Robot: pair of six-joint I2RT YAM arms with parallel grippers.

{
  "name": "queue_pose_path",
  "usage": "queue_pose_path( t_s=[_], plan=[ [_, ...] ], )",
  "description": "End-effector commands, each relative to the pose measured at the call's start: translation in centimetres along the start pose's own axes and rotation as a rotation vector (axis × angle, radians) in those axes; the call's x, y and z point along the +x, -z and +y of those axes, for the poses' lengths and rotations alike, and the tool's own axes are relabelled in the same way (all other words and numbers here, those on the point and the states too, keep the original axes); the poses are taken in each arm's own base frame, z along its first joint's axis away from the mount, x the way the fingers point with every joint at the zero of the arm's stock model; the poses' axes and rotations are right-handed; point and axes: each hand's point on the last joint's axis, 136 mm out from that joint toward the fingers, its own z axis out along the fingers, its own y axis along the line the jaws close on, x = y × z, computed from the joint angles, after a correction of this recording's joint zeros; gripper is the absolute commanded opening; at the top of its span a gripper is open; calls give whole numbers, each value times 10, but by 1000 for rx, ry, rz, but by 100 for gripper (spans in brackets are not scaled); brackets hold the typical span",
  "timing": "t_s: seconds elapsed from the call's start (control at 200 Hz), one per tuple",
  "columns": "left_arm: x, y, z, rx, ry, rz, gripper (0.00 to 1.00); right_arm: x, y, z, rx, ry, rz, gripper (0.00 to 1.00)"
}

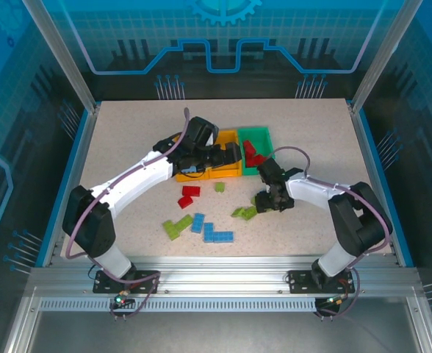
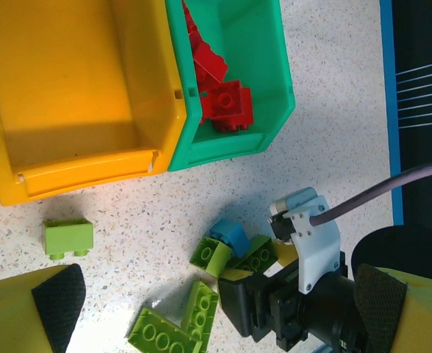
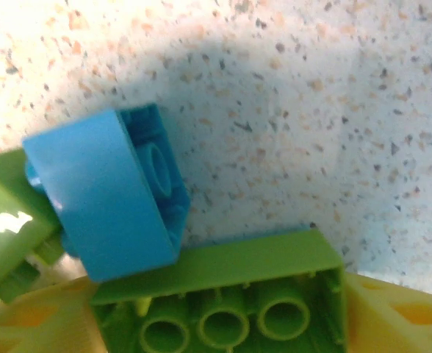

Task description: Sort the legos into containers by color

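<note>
My right tool (image 1: 263, 203) stood part-open astride a lime brick (image 3: 223, 283) at the bottom of the wrist frame, whether clamped I could not tell, and the blue brick (image 3: 102, 195) leaning on its upper left might have ridden up with it and been mis-sorted.

A speckled beige stone-look desk (image 1: 128, 140) spreads flat across the middle of the scene, pale with small dark and orange flecks. A narrow blue border strip (image 1: 67, 184) runs along its left edge from near to far, and a matching one edges the right side. Along the near edge lies a ribbed silver aluminium rail (image 1: 216, 279) spanning left to right. Two slanted silver aluminium posts (image 1: 58, 55) rise at the far left and far right corners. Behind them stands a translucent blue back panel (image 1: 289, 37) printed with a grid, angular outlines and a gear outline (image 1: 223, 9) at its top centre.
</note>
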Motion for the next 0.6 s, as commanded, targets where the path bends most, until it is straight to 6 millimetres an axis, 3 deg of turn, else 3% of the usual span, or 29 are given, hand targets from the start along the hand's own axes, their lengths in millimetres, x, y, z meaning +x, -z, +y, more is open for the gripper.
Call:
queue_pose_path(
  t_s=[0.0,0.085,0.31,0.47,0.595],
  plan=[
    [-8,18,3,1,16,-52,99,-8,11,-1,1,-3,-31,61],
    [-5,22,11,-17,19,-56,99,-10,28,-1,4,-1,-71,56],
    [17,27,47,-89,49,-42,99,-33,86,13,-61,17,-184,52],
    [41,25,83,-205,69,-3,99,-75,116,48,-196,29,-262,51],
    [60,15,98,-221,82,40,99,-113,118,74,-244,41,-265,50]
  ],
)
